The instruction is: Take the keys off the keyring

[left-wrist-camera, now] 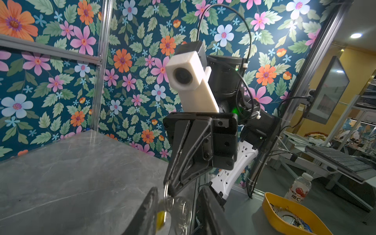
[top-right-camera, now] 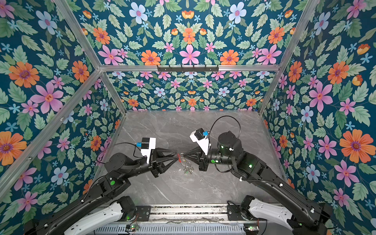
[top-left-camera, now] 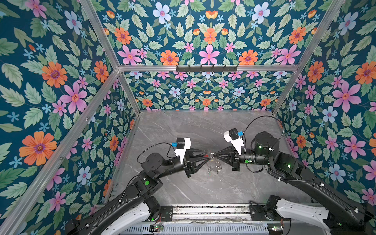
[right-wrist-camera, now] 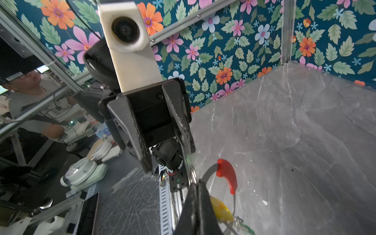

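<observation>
The right gripper [right-wrist-camera: 197, 183] is clamped on the keyring [right-wrist-camera: 226, 175]; left gripper [right-wrist-camera: 169, 160] jaws apart; thin pinch, so ring and keys [right-wrist-camera: 220, 209] could slip.

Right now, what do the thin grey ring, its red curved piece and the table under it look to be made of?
The ring looks like thin metal wire: grey, slim, with a dull sheen. Its red piece looks like moulded plastic: solid colour, smooth, softly glossy. The table looks like grey marble or a marble-print laminate, with pale veins and faint reflections; I cannot tell which.
</observation>
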You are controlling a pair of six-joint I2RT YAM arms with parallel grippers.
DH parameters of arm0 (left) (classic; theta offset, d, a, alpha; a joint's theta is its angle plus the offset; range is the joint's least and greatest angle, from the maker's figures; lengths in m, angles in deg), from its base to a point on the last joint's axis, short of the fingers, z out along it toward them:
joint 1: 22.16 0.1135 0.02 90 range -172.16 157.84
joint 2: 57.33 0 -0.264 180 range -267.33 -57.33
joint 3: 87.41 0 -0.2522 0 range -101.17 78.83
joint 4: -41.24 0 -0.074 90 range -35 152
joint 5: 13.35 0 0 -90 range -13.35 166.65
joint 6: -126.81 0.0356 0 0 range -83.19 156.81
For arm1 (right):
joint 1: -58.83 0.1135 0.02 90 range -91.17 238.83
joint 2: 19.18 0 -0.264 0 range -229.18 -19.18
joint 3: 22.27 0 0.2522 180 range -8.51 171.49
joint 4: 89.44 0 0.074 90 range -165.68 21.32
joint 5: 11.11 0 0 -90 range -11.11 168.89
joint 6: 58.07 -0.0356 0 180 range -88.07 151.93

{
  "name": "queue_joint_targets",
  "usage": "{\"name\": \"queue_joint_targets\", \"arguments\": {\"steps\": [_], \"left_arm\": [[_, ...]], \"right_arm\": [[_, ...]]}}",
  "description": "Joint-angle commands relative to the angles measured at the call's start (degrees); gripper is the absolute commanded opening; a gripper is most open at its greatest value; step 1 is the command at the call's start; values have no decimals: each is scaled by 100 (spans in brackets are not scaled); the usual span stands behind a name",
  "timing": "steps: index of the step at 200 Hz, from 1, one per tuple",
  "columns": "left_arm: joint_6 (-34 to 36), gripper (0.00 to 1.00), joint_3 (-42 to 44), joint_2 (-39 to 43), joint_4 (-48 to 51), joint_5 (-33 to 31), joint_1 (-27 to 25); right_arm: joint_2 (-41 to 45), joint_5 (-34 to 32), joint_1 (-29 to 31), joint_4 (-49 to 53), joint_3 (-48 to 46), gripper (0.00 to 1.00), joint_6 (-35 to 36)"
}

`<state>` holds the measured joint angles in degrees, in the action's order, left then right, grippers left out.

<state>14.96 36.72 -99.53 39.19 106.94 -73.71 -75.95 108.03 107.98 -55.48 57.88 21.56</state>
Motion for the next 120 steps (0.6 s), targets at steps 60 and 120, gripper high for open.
{"name": "queue_joint_targets", "arguments": {"steps": [60,120], "left_arm": [[410,28,-706,-377,1671,358,3],[584,22,-1049,-772,2152,636,13]], "right_arm": [[-156,-337,53,872,394,0,701],[-256,-451,123,1104,507,0,848]]}}
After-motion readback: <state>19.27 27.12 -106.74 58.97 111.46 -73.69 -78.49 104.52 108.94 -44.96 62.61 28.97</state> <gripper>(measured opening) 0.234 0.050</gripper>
